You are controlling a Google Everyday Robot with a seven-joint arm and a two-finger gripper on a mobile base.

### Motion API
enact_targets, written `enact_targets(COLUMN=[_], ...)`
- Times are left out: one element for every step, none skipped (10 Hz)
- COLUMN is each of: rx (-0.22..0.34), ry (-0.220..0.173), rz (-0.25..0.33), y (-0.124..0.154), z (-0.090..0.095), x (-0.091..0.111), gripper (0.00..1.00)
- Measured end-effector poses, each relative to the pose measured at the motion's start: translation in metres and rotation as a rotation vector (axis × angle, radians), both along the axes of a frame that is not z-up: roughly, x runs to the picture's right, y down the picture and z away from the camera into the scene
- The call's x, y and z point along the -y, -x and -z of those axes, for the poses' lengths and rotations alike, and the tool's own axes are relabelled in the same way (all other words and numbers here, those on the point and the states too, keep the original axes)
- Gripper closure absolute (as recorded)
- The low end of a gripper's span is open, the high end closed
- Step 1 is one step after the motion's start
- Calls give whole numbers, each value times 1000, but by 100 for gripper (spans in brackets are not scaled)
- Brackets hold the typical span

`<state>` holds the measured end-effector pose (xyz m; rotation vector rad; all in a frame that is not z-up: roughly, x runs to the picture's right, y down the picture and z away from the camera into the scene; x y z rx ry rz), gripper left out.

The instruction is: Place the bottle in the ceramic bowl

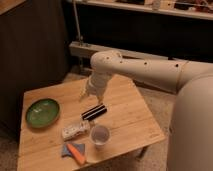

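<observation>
The white two-finger gripper (91, 94) is hanging at the end of the robot's thick white arm (145, 70), over the back-middle part of the light wooden table (130, 120). It is partly open, and no bottle is showing at it. Just in front of it, a black bar with white stripes (94, 112) is lying flat on the wood. Nearer the front edge, the small stubby whitish plastic bottle (76, 129) is resting on its side, just beside a white cup (100, 135) standing to its right. The shallow round glossy green ceramic bowl (42, 112) is sitting at the table's left side, near the bottle but apart from it, and is looking empty. An orange object on a blue pad (75, 151) is lying by the front edge.

As I judge it, the task is only beginning. The bottle is lying on the table, neither grasped nor in the bowl. Reaching past the bar, gripping, lifting, carrying left and releasing over the bowl are all remaining.
</observation>
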<state>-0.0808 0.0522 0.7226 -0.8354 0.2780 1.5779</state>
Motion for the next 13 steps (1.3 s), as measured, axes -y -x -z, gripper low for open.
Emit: enact_targets(rx=[0,0,0,0,0,0,0,0,0,0,0,0,0], ry=[0,0,0,0,0,0,0,0,0,0,0,0,0], rz=[0,0,0,0,0,0,0,0,0,0,0,0,0], y=[0,0,0,0,0,0,0,0,0,0,0,0,0], z=[0,0,0,0,0,0,0,0,0,0,0,0,0], x=[0,0,0,0,0,0,0,0,0,0,0,0,0], gripper=[35,35,35,35,35,35,35,35,35,35,35,35,35])
